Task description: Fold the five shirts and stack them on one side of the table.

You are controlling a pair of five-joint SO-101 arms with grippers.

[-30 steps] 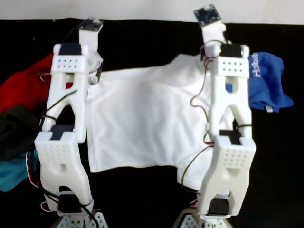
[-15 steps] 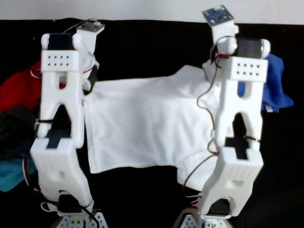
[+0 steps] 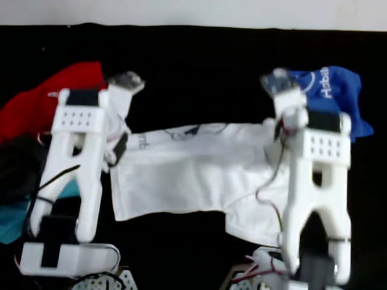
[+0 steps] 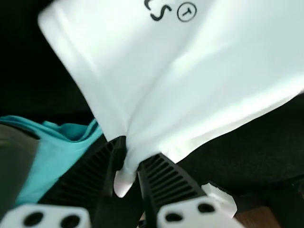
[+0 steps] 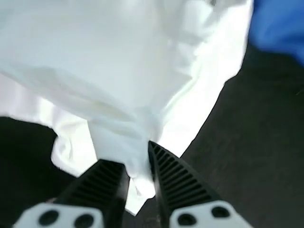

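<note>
On the black table [image 3: 193, 54], left side: red shirt [image 3: 36, 109], teal shirt [image 3: 11, 220] and, between them, a dark garment [image 3: 15, 163] that is hard to make out, all partly covered by the left arm [image 3: 78, 169]. Far right: blue shirt [image 3: 332, 90]. Centre: white shirt [image 3: 193, 175], its far edge pinched at either end by the left gripper [image 4: 126, 164] and the right gripper [image 5: 137, 164], both clamped on cloth. Its near-right portion is hidden by the right arm [image 3: 317, 181].
</note>
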